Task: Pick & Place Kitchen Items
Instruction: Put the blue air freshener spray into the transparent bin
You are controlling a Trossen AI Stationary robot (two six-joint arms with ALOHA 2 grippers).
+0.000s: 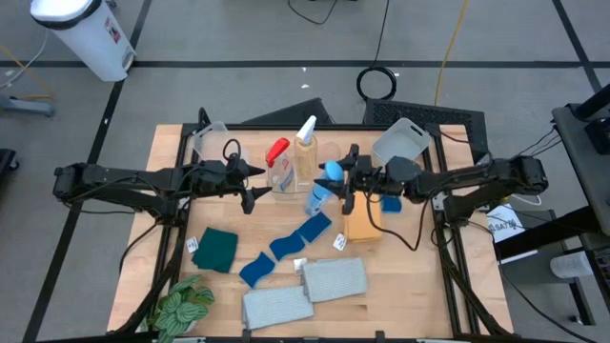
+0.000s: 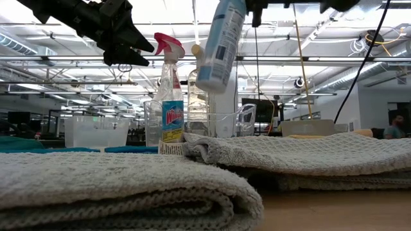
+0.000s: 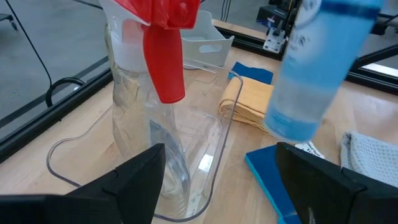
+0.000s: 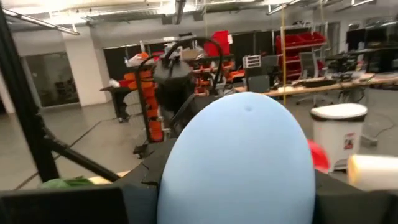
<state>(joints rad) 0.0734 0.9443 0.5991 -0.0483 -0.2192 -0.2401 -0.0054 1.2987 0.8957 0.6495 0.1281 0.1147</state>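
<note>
My right gripper (image 1: 345,181) is shut on the blue-capped bottle (image 1: 322,189), which hangs tilted above the table's middle (image 2: 219,40). Just left of it a clear tub (image 3: 205,168) holds the red-trigger bottle (image 1: 277,155) and the white-trigger bottle (image 1: 306,141), both standing upright on their bases. My left gripper (image 1: 256,188) hovers open at the tub's left side, its fingers (image 3: 127,183) apart and pointing toward the red-trigger bottle (image 3: 158,56) with nothing between them. My right gripper pinches the bottle at its top end, with the rounded blue cap (image 4: 239,155) between its two fingers. The fingers come about level from the table's right. The bottle is lifted clear, and its body slants down below the cap (image 2: 218,51).
A folded orange cloth (image 1: 362,225) and a blue cloth (image 1: 391,202) lie under the right arm. Blue sponges (image 1: 310,229), a teal cloth (image 1: 217,249) and two grey folded towels (image 1: 334,278) lie nearer the front, a leafy plant (image 1: 181,310) at the near left corner. A grey tub (image 1: 400,143) stands far right.
</note>
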